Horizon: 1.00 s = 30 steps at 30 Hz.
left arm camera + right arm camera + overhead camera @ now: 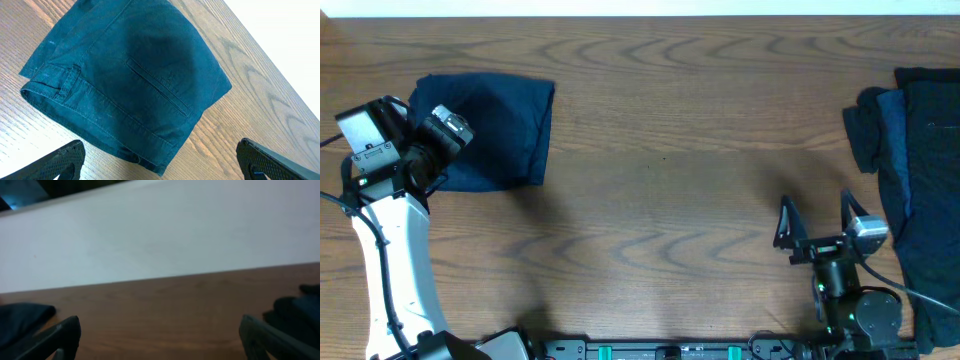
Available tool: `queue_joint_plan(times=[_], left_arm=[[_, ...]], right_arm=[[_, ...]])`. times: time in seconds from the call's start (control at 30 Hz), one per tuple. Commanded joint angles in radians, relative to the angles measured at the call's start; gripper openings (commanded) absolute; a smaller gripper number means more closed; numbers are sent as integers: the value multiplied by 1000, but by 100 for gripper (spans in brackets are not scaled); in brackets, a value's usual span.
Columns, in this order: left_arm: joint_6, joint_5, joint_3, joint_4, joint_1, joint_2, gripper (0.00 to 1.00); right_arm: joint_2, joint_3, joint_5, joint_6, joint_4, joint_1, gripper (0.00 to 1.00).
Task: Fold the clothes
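Seen from overhead, a brown wood-grain table (660, 170) fills the frame, and a strip of white surface (640, 6) is seen beyond its far edge. A dark blue folded garment (490, 130) lies flat at the far left of the table, and a rumpled pile of dark clothes (920, 170) is spread along the right edge, well apart from it. The left arm (395, 240) is reached over the near left corner of the folded garment. The right gripper (816, 205) is held over bare wood near the front, just left of the pile, with its jaws spread wide and nothing between them. In the left wrist view, the folded garment is seen from close above: a waistband with a belt loop and a stitched slit pocket can be made out, and bare wood lies around it. The left gripper (165, 162) is held open, its two black fingers at the bottom corners, clear of the cloth. In the right wrist view, the table top is seen low and blurred against the white surface, with dark cloth at both lower sides and the spread fingers in front.
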Motion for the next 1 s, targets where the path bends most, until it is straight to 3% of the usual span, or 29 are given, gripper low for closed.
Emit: queue_joint_plan(times=[0.0,0.97], left_arm=[[3,12,9,0,-3,0,98],[3,12,9,0,-3,0,98]], right_arm=[[-8,-44,25,10,15,7,99],[-7,-115,69,-99,-14,7,99]])
